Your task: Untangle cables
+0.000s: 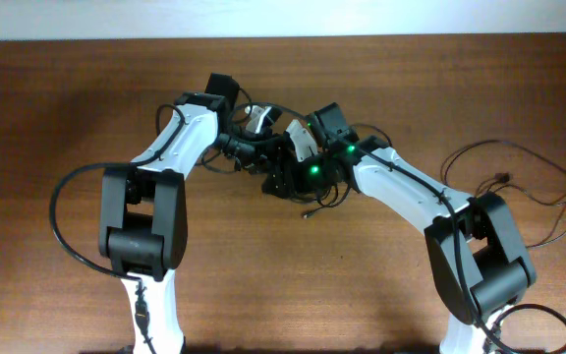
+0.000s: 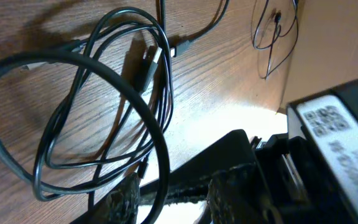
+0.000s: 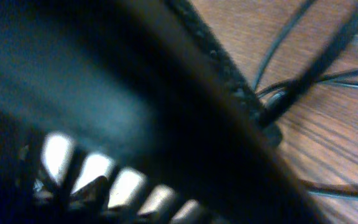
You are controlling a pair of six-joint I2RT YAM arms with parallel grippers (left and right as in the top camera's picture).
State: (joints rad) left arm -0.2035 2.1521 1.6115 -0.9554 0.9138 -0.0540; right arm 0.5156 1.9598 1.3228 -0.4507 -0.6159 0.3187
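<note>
Both end effectors are met over the middle of the wooden counter (image 1: 86,88), the left end effector (image 1: 263,155) touching or nearly touching the right end effector (image 1: 293,177). The tangled black cable bundle (image 1: 317,202) is found directly under and just beyond them, with one plug end trailing out toward the near side of the right end effector. In the left wrist view the bundle (image 2: 129,96) is seen as several overlapping loops lying flat ahead of the left end effector (image 2: 176,196). Its fingers (image 2: 124,200) are seen parted, and one strand is run through the gap between them, not pinched. A black housing with a QR label (image 2: 334,124) is seen close beside that end effector. The right wrist view is mostly blocked by a dark blurred shape; only a few cable strands (image 3: 303,74) are made out on the wood beyond it, so whether the right end effector is parted or clamped cannot be told. A second, thin cable (image 1: 504,143) is laid in loose loops well apart from both end effectors, out past the right arm.
</note>
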